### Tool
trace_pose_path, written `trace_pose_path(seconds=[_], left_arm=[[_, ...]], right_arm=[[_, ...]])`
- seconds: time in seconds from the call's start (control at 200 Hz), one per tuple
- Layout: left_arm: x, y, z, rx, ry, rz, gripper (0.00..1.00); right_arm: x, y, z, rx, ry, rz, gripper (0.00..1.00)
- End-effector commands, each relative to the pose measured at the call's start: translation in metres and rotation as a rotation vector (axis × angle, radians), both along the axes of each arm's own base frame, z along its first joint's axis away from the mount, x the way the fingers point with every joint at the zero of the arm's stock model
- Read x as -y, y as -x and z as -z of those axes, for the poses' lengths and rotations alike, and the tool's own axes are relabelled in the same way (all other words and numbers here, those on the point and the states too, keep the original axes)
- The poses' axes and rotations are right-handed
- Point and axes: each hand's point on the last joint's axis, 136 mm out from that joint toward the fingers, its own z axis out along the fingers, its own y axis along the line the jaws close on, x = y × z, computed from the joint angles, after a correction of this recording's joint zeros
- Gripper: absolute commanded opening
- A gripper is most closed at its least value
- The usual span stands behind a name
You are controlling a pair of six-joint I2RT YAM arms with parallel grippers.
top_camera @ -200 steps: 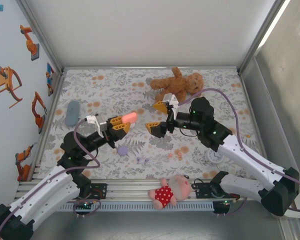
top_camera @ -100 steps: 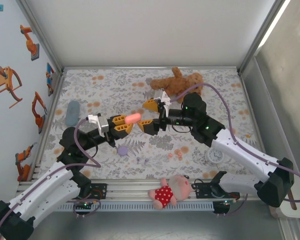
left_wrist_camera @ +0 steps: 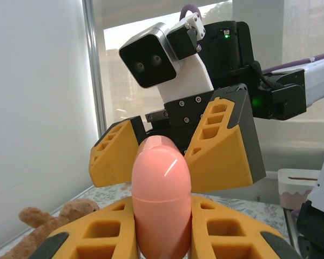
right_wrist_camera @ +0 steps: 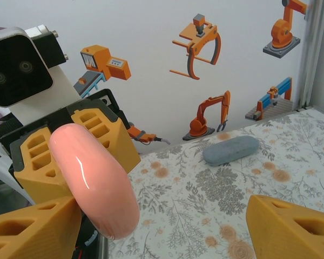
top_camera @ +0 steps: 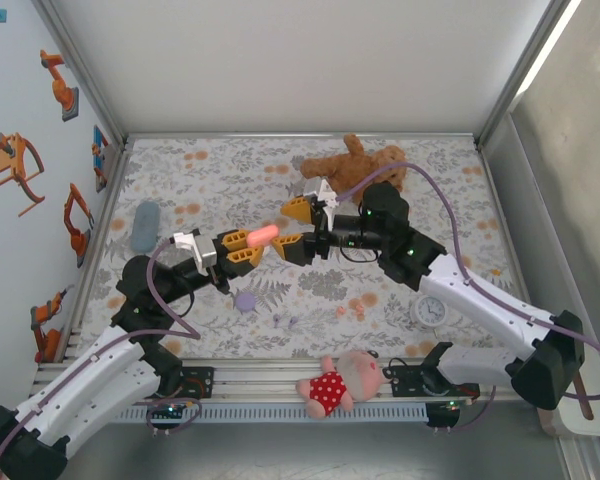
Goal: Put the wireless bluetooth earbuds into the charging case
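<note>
Top external shows your left end effector [top_camera: 252, 247] clamped on the closed coral case [top_camera: 263, 234] mid-frame above the tabletop [top_camera: 430, 190], with the earbuds [top_camera: 350, 311] lying loose at lower centre. Left wrist has the right end effector [left_wrist_camera: 164, 154] straddling the case's tip, jaws apart. Right wrist puts one finger just beside it, the other at lower right; next, you likely need to pinch the lid open.

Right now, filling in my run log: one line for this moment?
left gripper: shut on coral case | right gripper: open, jaws flanking its tip
</note>
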Motion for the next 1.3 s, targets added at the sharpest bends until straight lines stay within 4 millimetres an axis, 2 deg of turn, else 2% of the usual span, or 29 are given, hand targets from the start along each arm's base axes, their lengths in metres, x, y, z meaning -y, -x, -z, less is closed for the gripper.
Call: trace_pose_path(seconds=[0.0,0.531,0.731,1.067,1.192,1.297], left_arm=[[0.001,0.013,-0.014,0.061,0.003,0.046,0.0],[0.002,0.013,-0.008,0.049,-0.021,0.045,0.0],[0.002,0.012,-0.007,0.042,-0.024,0.044,0.0],[0.0,0.011,0.0,0.013,-0.032,0.032,0.0],[-0.001,0.01,0.003,0.002,-0.033,0.026,0.0],[-0.002,0.01,0.008,-0.014,-0.039,0.02,0.0]], right_arm=[[0.0,-0.005,-0.031,0.043,-0.067,0.027,0.79],[0.002,-0.01,-0.038,0.056,-0.064,0.06,0.78],[0.003,-0.006,-0.042,0.056,-0.067,0.049,0.77],[0.02,-0.002,-0.054,0.045,-0.059,0.11,0.78],[0.03,-0.012,-0.054,0.009,-0.03,0.203,0.78],[0.04,-0.023,-0.046,-0.027,0.02,0.293,0.78]])
